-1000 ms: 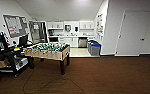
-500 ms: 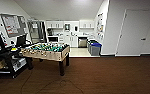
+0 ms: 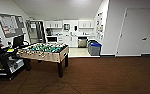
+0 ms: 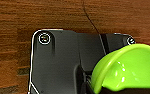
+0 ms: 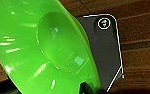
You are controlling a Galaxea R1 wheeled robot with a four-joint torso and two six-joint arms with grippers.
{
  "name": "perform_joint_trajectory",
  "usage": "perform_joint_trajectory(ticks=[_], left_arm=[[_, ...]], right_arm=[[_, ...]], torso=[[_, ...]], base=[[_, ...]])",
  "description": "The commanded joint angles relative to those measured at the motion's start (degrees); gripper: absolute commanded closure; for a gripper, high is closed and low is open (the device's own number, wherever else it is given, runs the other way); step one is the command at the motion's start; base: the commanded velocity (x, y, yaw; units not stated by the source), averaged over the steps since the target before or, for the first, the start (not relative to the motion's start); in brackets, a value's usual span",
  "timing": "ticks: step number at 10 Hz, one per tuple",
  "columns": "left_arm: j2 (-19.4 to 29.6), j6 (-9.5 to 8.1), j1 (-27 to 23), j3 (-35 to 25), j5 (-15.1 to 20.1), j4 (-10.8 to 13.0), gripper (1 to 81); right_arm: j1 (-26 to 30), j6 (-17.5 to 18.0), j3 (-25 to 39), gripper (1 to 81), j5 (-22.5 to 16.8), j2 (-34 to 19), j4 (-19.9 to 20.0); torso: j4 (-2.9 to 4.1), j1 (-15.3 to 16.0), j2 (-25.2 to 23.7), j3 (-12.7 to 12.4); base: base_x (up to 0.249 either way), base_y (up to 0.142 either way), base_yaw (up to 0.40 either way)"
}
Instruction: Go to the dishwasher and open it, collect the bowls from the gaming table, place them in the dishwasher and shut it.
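Note:
A lime-green bowl (image 4: 131,67) sits at my left gripper (image 4: 91,86), which is shut on its rim above the dark wood floor. My right gripper (image 5: 88,88) is shut on the rim of a wide bright green bowl (image 5: 41,50). Far ahead in the head view is the kitchenette, where the dishwasher (image 3: 82,42) shows as a grey steel front under the counter. Its door is shut. The gaming table is ahead on the left.
A table-football table (image 3: 44,51) stands ahead on the left, with a black desk with monitors (image 3: 6,53) beside it. A grey bin with a blue lid (image 3: 94,48) stands at the kitchenette's entrance. A white door (image 3: 136,32) is on the right. Brown floor (image 3: 103,75) lies ahead.
The whole head picture has spread slightly outward from the middle, so the camera has moved forward a little. Nothing in the room itself has moved.

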State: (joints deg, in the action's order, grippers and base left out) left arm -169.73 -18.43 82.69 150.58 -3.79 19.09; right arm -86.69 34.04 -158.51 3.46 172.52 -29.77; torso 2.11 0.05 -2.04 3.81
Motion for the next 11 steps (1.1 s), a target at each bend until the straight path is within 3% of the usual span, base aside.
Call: perform_joint_trajectory(ticks=[1,7,11], left_arm=[[0.0,-0.02,-3.4,-0.5,2.2,0.2,81.1],[0.0,-0.02,-3.2,-0.5,2.2,0.2,81.1],[0.0,0.06,-3.2,-0.6,2.2,0.2,81.1]], right_arm=[[2.0,-0.5,0.6,81.1,-2.4,0.4,-1.2],[1.9,-0.4,0.6,81.1,-2.4,0.4,-1.2],[1.9,-0.4,0.6,81.1,-2.4,0.4,-1.2]], torso=[[0.00,0.0,0.0,0.0],[0.00,0.0,0.0,0.0],[0.00,0.0,0.0,0.0]], base=[[0.147,-0.086,0.000],[0.145,-0.081,0.000],[0.132,0.000,0.000]])
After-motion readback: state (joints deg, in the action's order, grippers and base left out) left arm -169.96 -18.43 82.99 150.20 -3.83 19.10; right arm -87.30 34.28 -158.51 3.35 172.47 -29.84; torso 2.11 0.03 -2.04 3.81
